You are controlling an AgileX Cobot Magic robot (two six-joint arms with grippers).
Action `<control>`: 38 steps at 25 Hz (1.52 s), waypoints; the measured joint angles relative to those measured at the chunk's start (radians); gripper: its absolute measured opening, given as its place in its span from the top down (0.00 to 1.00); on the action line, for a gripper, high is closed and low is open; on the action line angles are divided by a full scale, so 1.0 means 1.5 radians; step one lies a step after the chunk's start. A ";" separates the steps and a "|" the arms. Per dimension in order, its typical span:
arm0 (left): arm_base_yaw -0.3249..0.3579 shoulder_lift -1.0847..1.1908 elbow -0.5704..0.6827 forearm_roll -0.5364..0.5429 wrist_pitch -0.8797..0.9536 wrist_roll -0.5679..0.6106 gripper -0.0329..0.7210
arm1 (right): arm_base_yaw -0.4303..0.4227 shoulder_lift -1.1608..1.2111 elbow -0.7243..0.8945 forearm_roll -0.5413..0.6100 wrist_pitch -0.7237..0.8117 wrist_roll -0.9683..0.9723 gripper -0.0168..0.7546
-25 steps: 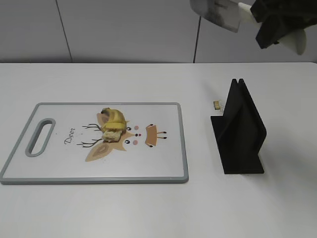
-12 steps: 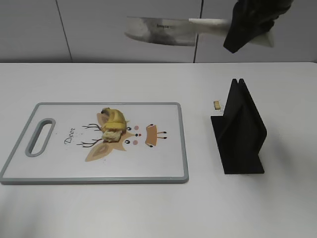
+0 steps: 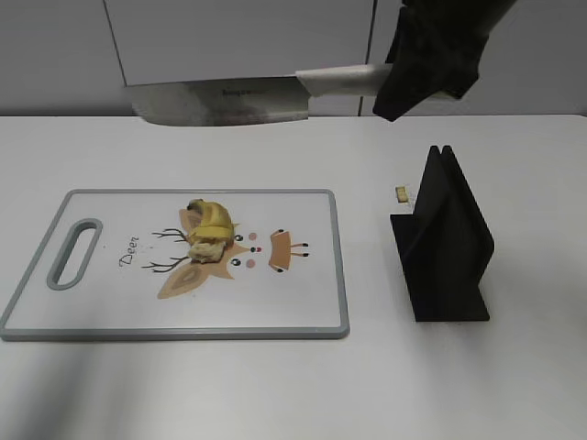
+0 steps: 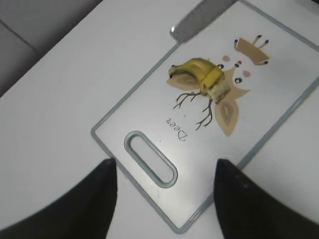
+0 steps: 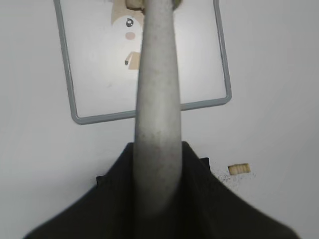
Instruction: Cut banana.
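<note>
A white cutting board [image 3: 303, 316] with a grey rim and a printed deer cartoon [image 3: 240, 257] lies on a white table. The banana [image 3: 208, 230], a short stubby piece with spotted yellow peel and a pale cut end, rests on the board near its centre, just on the deer's antlers. No fresh cut is under way: the knife [image 3: 220, 99] hangs high above the board, blade flat and level, nowhere near the fruit, so the lowering and slicing are judged still to come. The right gripper [image 3: 431, 55] is clamped on the knife's pale handle, above a black knife stand [image 3: 445, 243] to the right of the board. The left gripper [image 4: 164, 199] hovers off to the left, out of the high view, with its fingers spread wide, holding nothing. Compared with a second ago, the knife has swung from the upper right corner leftward to above the board.
</note>
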 joint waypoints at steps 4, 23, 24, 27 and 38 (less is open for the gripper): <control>-0.038 0.093 -0.089 -0.001 0.041 0.030 0.18 | 0.001 0.017 0.000 0.040 -0.001 -0.052 0.76; -0.130 0.316 -0.181 0.072 0.038 0.089 0.18 | 0.002 0.080 -0.002 0.100 -0.033 -0.113 0.76; -0.130 0.321 -0.181 0.072 0.031 0.089 0.18 | 0.002 0.084 -0.002 0.102 -0.034 -0.116 0.76; -0.130 0.335 -0.182 0.072 0.019 0.092 0.18 | 0.002 0.100 -0.002 0.111 -0.034 -0.125 0.76; -0.131 0.398 -0.182 0.072 0.014 0.104 0.18 | 0.002 0.130 -0.002 0.114 -0.057 -0.139 0.76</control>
